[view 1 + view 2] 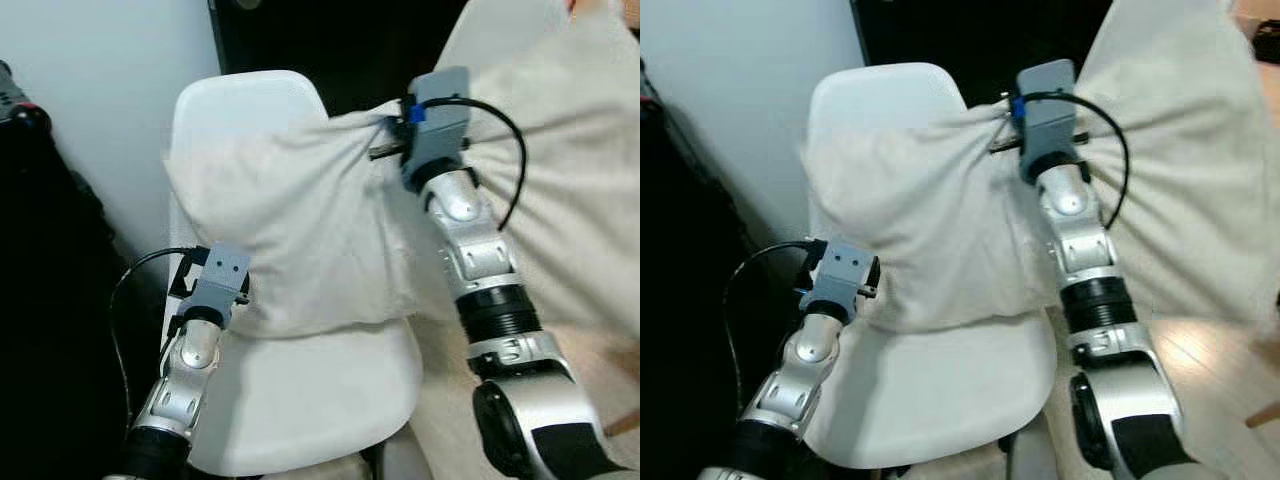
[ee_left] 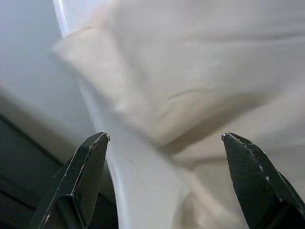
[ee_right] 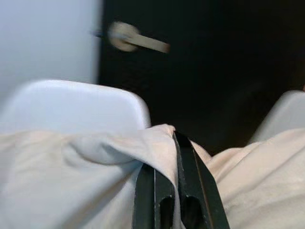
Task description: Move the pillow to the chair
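Cream fabric pillow [image 1: 300, 225] draped against white chair [image 1: 320, 385] at frame centre. Pinched at upper edge by right gripper [image 3: 175, 143] fingers; left gripper [image 2: 164, 138] fingers spread at its left side.

The pillow [image 1: 300, 230] is cream-coloured, soft and wrinkled; it leans against the backrest of the white plastic chair [image 1: 320, 395]. Its lower edge rests on the seat, and the middle of its upper edge is pulled up.

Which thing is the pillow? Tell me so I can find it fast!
Find the white chair by the wall. The pillow is the cream cushion leaning on its backrest, upper edge pinched by the right gripper. Unlike the hard chair, it's soft and wrinkly.
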